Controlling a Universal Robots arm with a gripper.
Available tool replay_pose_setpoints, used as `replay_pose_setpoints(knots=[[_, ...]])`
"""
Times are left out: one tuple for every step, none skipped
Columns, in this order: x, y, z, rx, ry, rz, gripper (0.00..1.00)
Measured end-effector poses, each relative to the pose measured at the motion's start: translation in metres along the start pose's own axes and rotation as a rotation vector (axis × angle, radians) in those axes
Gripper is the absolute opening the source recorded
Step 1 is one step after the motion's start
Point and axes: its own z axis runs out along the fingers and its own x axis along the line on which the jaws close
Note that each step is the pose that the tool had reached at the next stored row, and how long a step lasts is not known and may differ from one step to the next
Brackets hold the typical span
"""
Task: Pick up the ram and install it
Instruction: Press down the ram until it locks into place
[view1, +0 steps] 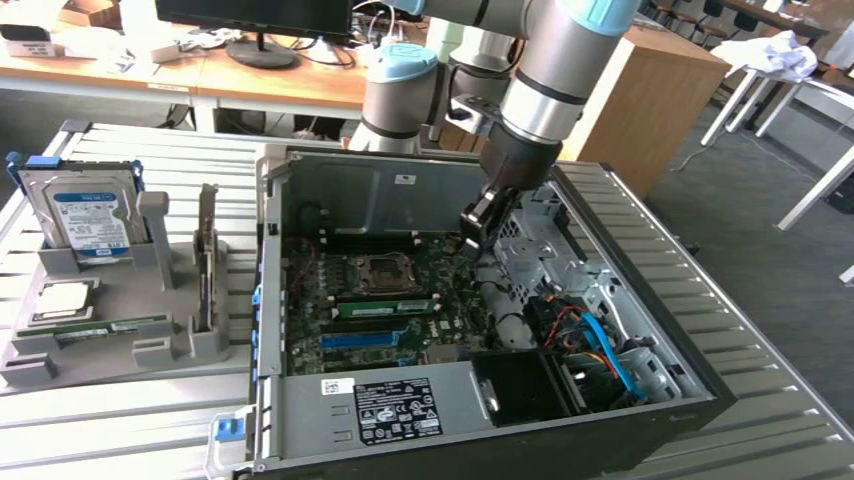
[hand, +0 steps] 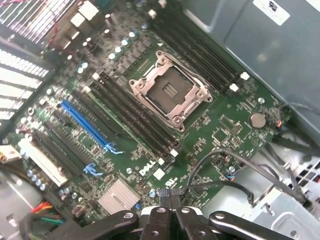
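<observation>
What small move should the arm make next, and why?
Probably lift the claw straight up out of the case: it is shut and empty over the motherboard, while a green ram lies in the grey holder outside.

Hidden and cut-off parts

The gripper (hand: 169, 199) body is cut off by the wrist picture's edge; a green stick (view1: 383, 307) on the motherboard (hand: 210, 135), possibly the ram, is too small to confirm.
</observation>
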Motion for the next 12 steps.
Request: replay_pose_setpoints(knots=[[0.0000, 0.0000, 0.0002, -0.0001, 0.0004, 0.015, 0.10], [-0.0001, 0.0000, 0.0003, 0.0001, 0.0010, 0.028, 0.10], [-0.0001, 0.0000, 0.0005, 0.0005, 0.0019, 0.040, 0.10], [-0.0001, 0.0000, 0.0006, 0.0010, 0.0029, 0.053, 0.10], [-0.0001, 0.0000, 0.0008, 0.0016, 0.0038, 0.066, 0.10], [-0.0001, 0.0000, 0.0009, 0.0020, 0.0046, 0.079, 0.10], [-0.0001, 0.0000, 0.0011, 0.0026, 0.0055, 0.090, 0.10], [-0.0001, 0.0000, 0.0012, 0.0031, 0.0064, 0.102, 0.10], [-0.0001, -0.0001, 0.0013, 0.0036, 0.0073, 0.114, 0.10], [-0.0001, -0.0001, 0.0015, 0.0040, 0.0080, 0.125, 0.10], [-0.0001, 0.0000, 0.0016, 0.0046, 0.0089, 0.135, 0.10], [-0.0001, -0.0001, 0.0017, 0.0052, 0.0097, 0.146, 0.10]])
